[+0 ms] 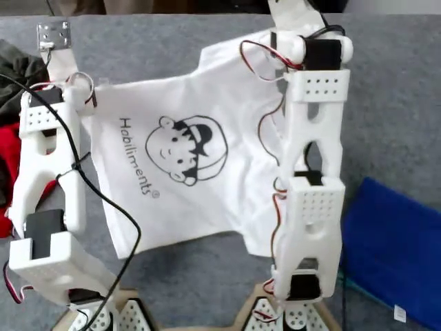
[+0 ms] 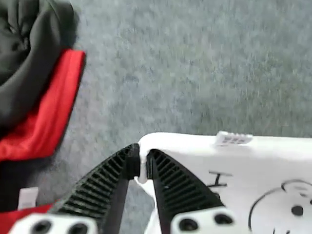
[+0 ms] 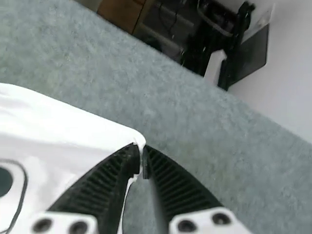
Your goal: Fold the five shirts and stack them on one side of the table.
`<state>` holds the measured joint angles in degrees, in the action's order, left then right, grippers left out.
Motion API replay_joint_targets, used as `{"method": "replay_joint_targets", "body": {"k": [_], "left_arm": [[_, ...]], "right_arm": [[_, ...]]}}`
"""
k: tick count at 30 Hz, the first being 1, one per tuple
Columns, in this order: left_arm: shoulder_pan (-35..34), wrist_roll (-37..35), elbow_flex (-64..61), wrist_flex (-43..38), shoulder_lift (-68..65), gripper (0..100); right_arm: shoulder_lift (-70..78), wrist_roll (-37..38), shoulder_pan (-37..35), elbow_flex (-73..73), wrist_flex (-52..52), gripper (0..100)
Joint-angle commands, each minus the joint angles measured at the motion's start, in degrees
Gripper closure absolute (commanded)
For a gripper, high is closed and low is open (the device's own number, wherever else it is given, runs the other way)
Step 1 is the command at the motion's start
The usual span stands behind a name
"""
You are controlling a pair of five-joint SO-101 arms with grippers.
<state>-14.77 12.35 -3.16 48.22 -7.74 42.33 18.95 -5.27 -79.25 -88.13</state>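
A white shirt (image 1: 176, 155) with a cartoon face print is spread over the grey table, held up at two far corners. My left gripper (image 2: 142, 163) is shut on the shirt's corner (image 2: 161, 144) near its side label, at the table's far left. My right gripper (image 3: 140, 158) is shut on the opposite far corner of the white shirt (image 3: 58, 126), at the table's far right. A red shirt (image 2: 46, 114) and a dark shirt (image 2: 27, 44) lie bunched at the left edge. A blue shirt (image 1: 393, 245) lies flat at the right.
Both white arms (image 1: 313, 172) stretch forward over the table, the right one crossing above the shirt's side. Red and black cables hang along them. Bare grey table (image 1: 386, 89) lies beyond the shirt. Dark furniture (image 3: 214, 34) stands past the table's far edge.
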Motion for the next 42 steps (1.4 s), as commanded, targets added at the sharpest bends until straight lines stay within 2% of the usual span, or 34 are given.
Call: {"method": "replay_joint_targets", "body": {"k": [1, 7, 12, 16, 25, 31, 33, 36, 39, 42], "left_arm": [[1.14, -0.35, -3.34, 1.85, 3.38, 98], [4.13, 3.25, -17.67, 2.73, 17.27, 98], [7.47, 5.71, -33.67, 2.73, 35.56, 98], [7.12, 7.38, -44.57, 2.55, 47.16, 98], [8.26, 7.91, -53.54, 2.99, 51.91, 98], [12.13, 8.0, -57.23, 8.53, 52.44, 98], [12.92, 8.0, -60.4, 7.82, 52.53, 98], [10.02, 9.67, -62.95, 4.75, 52.53, 98], [7.74, 11.78, -63.21, 4.92, 52.53, 98], [6.07, 14.33, -63.38, 5.71, 52.53, 98]], "right_arm": [[-4.44, -0.53, 0.48, -3.21, -5.45, 99.5], [-7.08, -0.18, 0.48, -8.84, -14.15, 99.5], [-7.16, 1.23, 0.57, -8.84, -14.33, 99.5], [-11.21, 1.41, 2.07, -3.91, -14.42, 99.5], [-33.89, 6.86, 1.71, 30.81, -13.36, 99.4], [-43.82, 8.09, 7.43, 55.08, -4.13, 99.4], [-46.81, 8.62, 8.75, 62.73, -1.49, 99.4], [-53.23, 10.37, 9.54, 74.51, 2.37, 99.4], [-60.44, 14.15, 9.36, 86.81, 6.59, 99.4], [-65.89, 14.42, 11.47, 97.8, 12.04, 99.4]]}}
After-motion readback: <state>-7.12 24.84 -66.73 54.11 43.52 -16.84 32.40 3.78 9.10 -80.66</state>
